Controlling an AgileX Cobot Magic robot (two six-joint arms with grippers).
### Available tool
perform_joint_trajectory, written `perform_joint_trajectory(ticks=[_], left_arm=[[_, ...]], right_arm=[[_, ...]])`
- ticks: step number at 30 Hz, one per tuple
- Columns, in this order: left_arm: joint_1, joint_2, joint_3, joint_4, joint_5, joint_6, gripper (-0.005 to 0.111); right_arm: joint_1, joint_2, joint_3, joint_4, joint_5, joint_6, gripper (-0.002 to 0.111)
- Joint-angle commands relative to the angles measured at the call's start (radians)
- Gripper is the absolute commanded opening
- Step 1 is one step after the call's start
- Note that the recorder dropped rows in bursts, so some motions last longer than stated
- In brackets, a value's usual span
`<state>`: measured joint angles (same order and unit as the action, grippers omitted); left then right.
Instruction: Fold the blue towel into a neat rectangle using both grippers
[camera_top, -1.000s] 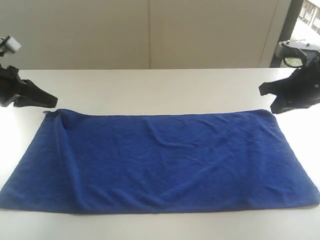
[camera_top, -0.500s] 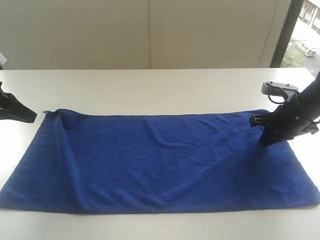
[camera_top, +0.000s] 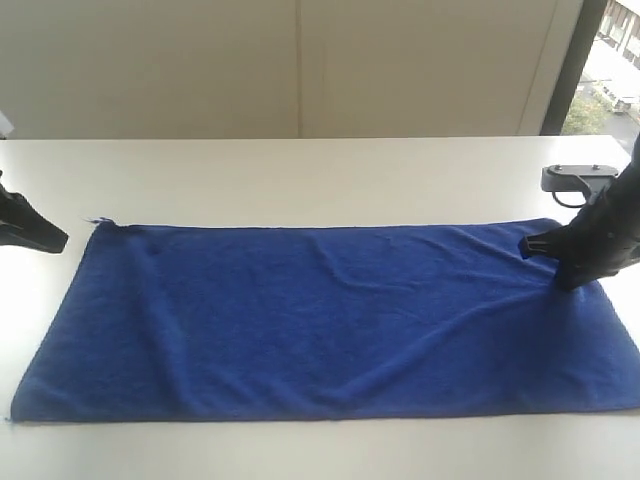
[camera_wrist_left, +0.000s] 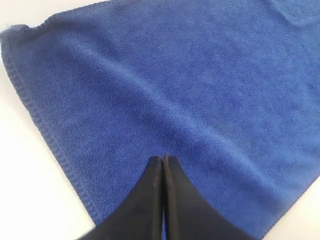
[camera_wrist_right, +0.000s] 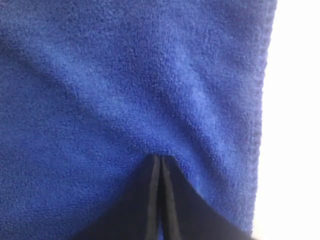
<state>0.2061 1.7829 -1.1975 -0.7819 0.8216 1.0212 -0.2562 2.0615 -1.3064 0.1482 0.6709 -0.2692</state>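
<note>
A plain indoor test room, most like a robotics lab (or a cleared office corner; the pictures do not settle which). A plain white flat-topped table (camera_top: 300, 170) stands against a cream panelled wall (camera_top: 150, 70) with one vertical seam (camera_top: 298, 70). The left black robot arm (camera_top: 22, 222) and the right black robot arm (camera_top: 600, 238) reach in over its ends. A dark-framed window (camera_top: 612, 60) shows daylight and greenery outside.

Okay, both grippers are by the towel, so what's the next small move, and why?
Probably open both jaws. The towel lies flat and unfolded. The right gripper is shut over it near one far corner, and the left gripper is shut just off the other far corner. Shut jaws cannot pinch an edge.
</note>
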Motion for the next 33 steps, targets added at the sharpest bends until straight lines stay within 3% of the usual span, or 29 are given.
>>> perform_joint_trajectory(ticks=[1,5,9,19,33], left_arm=[[0.002,0.033,0.000,-0.001,0.021,-0.016,0.000],[0.000,0.063,0.000,-0.068,-0.012,0.009,0.000],[-0.022,0.109,-0.012,-0.224,-0.174,0.059,0.000],[-0.150,0.322,-0.237,-0.219,-0.369,0.091,0.000],[-0.148,0.374,-0.281,-0.130,-0.468,0.099,0.000]], right_arm=[[-0.004,0.003,0.001,-0.031,-0.006,0.008,0.000],[-0.004,-0.060,0.001,-0.009,-0.029,0.001,0.000],[-0.004,-0.156,0.001,-0.008,-0.046,0.001,0.000],[-0.004,-0.263,0.006,0.084,0.153,-0.095,0.000],[-0.004,-0.266,0.006,0.079,0.186,-0.095,0.000]])
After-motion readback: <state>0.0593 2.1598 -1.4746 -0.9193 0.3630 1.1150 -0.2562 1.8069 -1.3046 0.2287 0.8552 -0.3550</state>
